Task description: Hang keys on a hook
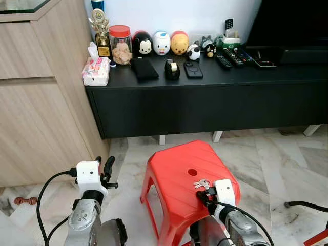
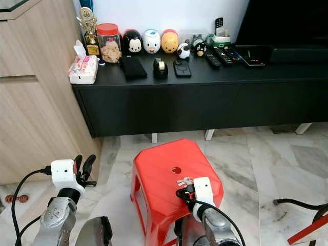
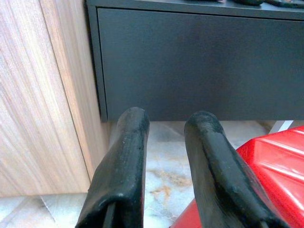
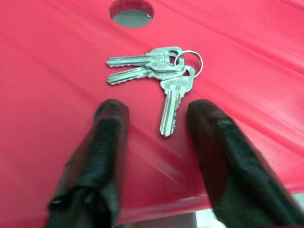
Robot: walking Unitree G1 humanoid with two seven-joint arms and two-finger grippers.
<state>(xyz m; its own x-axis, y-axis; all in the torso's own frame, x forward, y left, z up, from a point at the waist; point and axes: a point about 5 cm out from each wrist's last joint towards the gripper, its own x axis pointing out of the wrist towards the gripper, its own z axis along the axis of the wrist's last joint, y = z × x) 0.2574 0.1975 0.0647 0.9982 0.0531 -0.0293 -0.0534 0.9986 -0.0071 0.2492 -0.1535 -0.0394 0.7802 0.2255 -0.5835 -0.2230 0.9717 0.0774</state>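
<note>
Silver arms, black-fingered pincers, white wrists

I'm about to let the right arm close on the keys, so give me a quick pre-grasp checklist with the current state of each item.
1. Bunch of silver metal keys on a ring lies flat on the red plastic stool: ok.
2. Right gripper open, fingers either side of the nearest key's tip: ok.
3. Fingers around the whole bunch: not ok; the ring and two keys lie beyond the fingertips.
4. Keys clear of the stool's round hole: ok.
5. Left gripper open, holding nothing, off to the stool's side: ok.
6. Hook to hang them on located: cannot tell.
</note>
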